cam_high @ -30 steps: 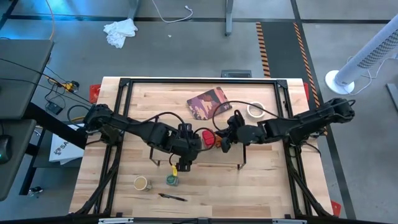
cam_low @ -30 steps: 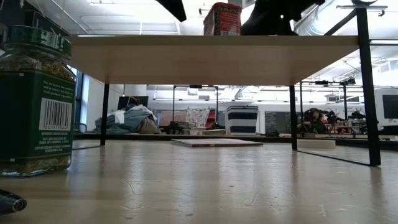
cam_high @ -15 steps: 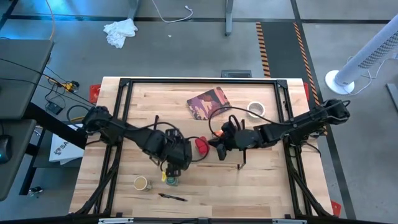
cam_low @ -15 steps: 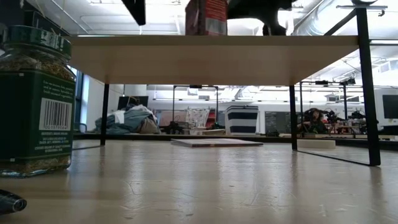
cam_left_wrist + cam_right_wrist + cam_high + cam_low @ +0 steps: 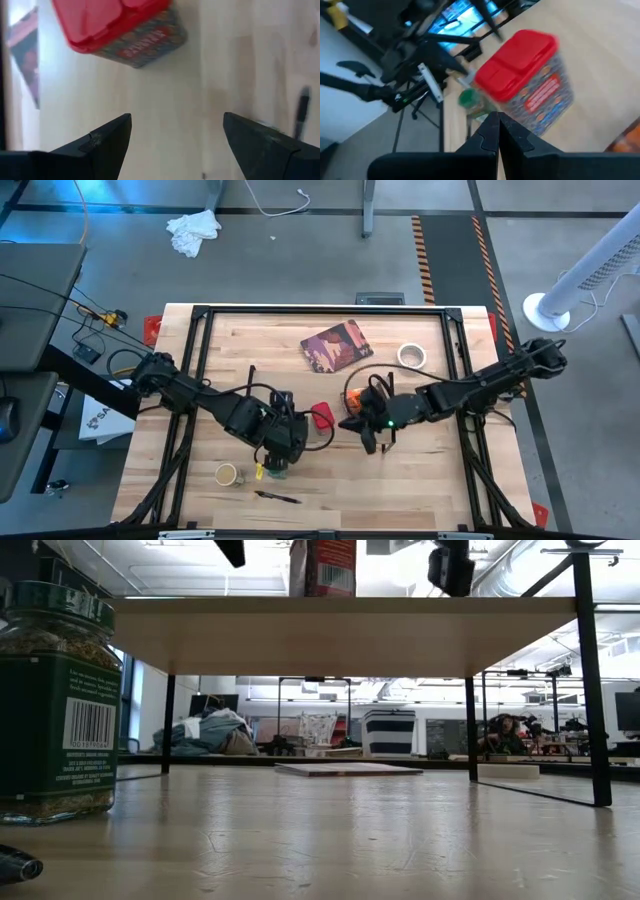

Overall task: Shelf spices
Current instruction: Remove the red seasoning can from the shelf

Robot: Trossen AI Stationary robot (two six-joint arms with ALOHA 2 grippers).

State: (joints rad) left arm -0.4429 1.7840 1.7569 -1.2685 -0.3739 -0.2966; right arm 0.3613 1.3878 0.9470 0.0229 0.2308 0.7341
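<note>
- Wooden tabletop (image 5: pixel 420 480), black-framed; shelf (image 5: pixel 340 635) at its centre, light board on thin black legs.
- Red boxy tin (image 5: pixel 322 416): upright on the shelf board, between both grippers.
- Left gripper (image 5: pixel 283 442): at the tin's 8 o'clock, fingers spread, empty.
- Right gripper (image 5: pixel 350 420): at the tin's 3 o'clock, clenched, holding nothing.
- Green-lidded jar (image 5: pixel 277 470): on the tabletop at the left gripper's 6 o'clock.
- Light mug (image 5: pixel 227 474): tabletop, at the green-lidded jar's 9 o'clock.

Robotics lab or workshop, wooden desk (image 5: pixel 420 480) on a grey concrete floor (image 5: pixel 300 260), striped hazard tape (image 5: pixel 424 250), white fan (image 5: pixel 590 275), cluttered workbenches (image 5: pixel 520 740) behind under ceiling strip lights (image 5: pixel 170 575)
</note>
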